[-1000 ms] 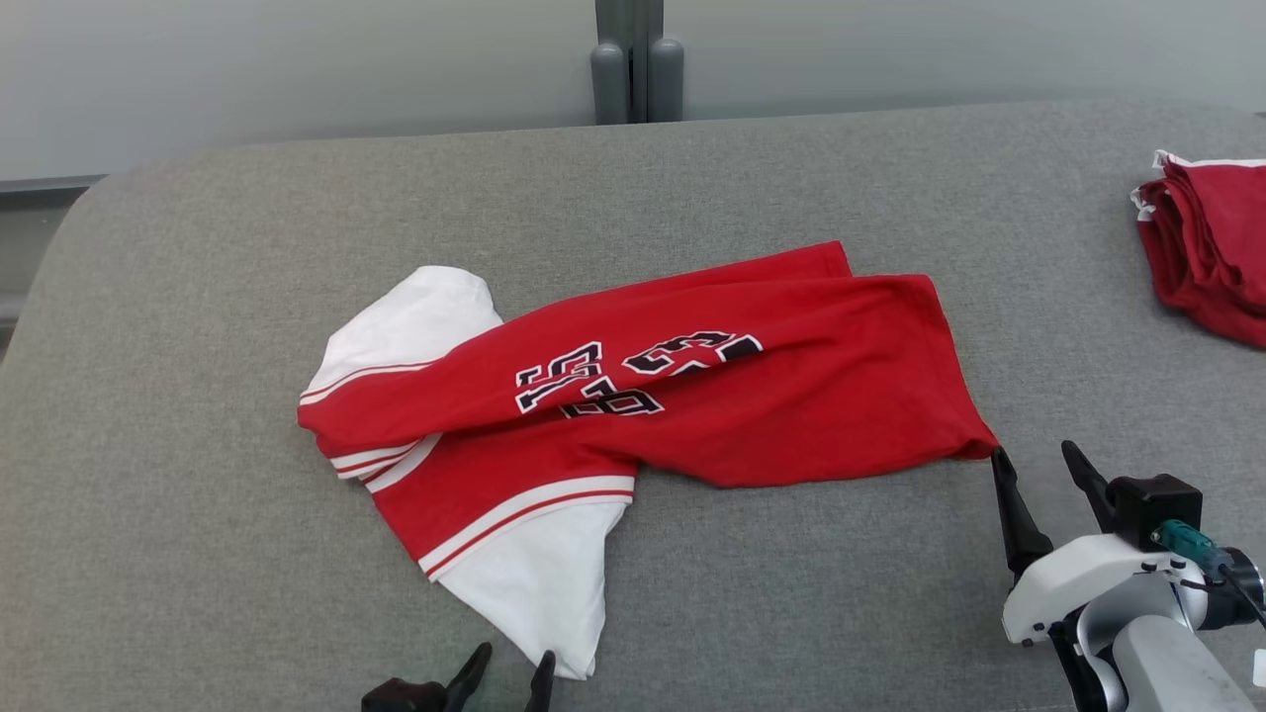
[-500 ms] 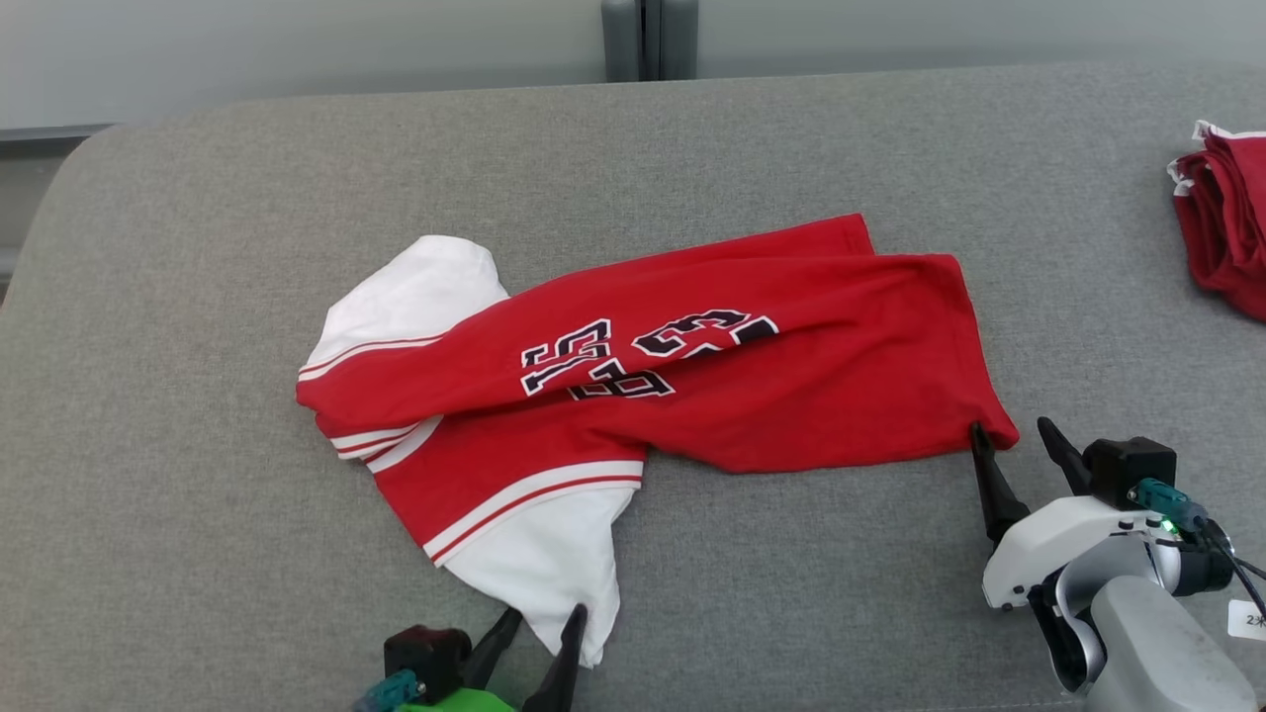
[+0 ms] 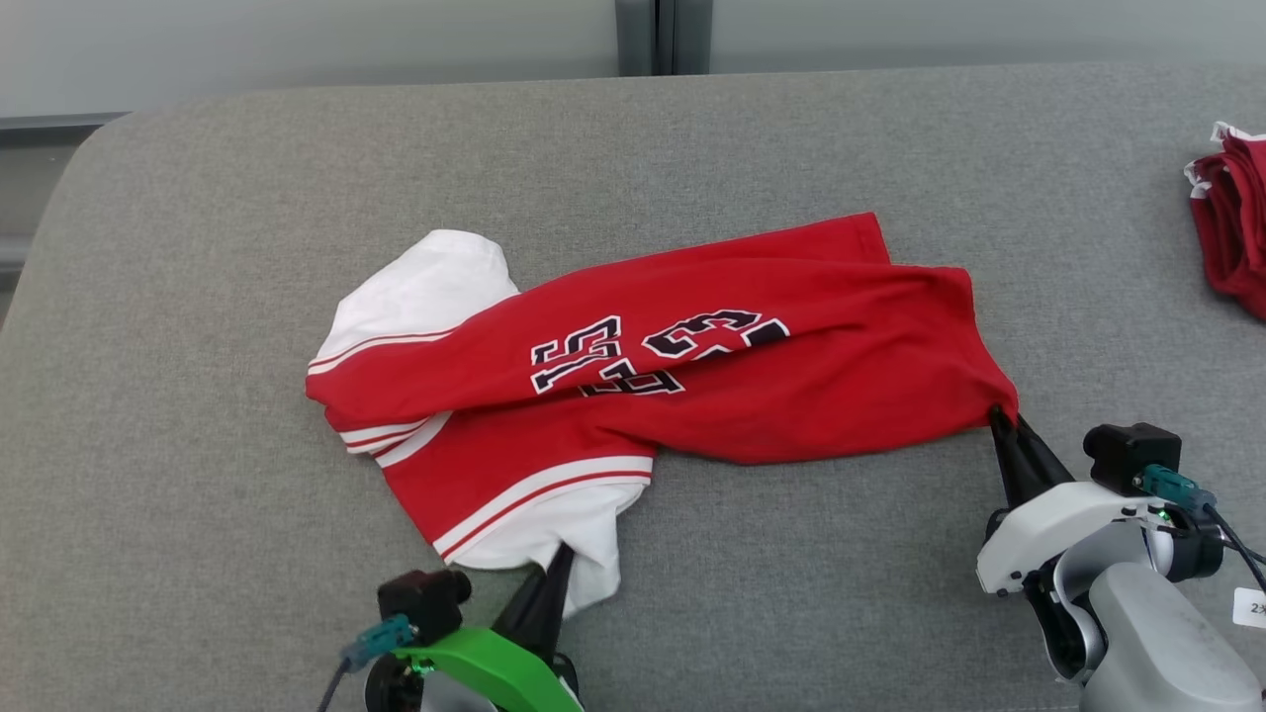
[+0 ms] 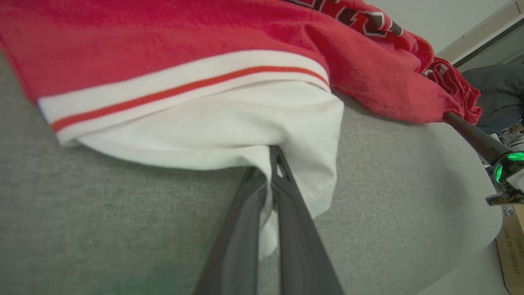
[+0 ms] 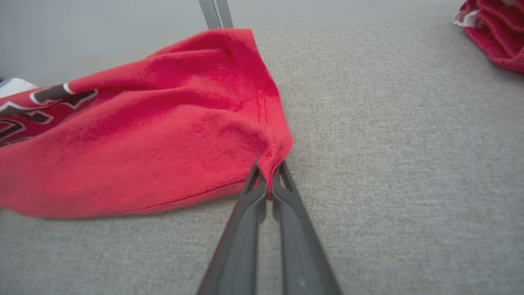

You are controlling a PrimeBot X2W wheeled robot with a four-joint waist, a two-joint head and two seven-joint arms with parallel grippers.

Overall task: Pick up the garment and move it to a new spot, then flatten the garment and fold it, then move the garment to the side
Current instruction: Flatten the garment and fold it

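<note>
Both grippers have closed since the earlier frame: a second ago our left gripper (image 3: 560,559) at the bottom centre and our right gripper (image 3: 1001,415) at the lower right stood with jaws spread just short of the cloth, and now each pair is pinched tight on it. We have the left jaws clamped on the edge of the white sleeve (image 3: 514,529) that reaches lowest in the frame, and the left wrist view shows a fold of white cloth caught between the two fingers (image 4: 301,237). The right jaws are shut on the red hem corner (image 3: 979,391) at the right end, where the cloth gathers to a small peak at the tips. The garment (image 3: 712,396) lies crumpled and twisted across the middle of the grey table (image 3: 198,297), with white sleeves at the left, the number print in the centre and the red body running to the right. We judge that these two far-apart ends were chosen on purpose: held at opposite extremes, the garment should stretch out between our arms when lifted, so it can be carried to a fresh spot and laid flatter. Most of it rests on the table, not yet raised. A red pile (image 3: 1231,227) sits at the upper right edge, well apart, and we should keep the carry clear of it.
</note>
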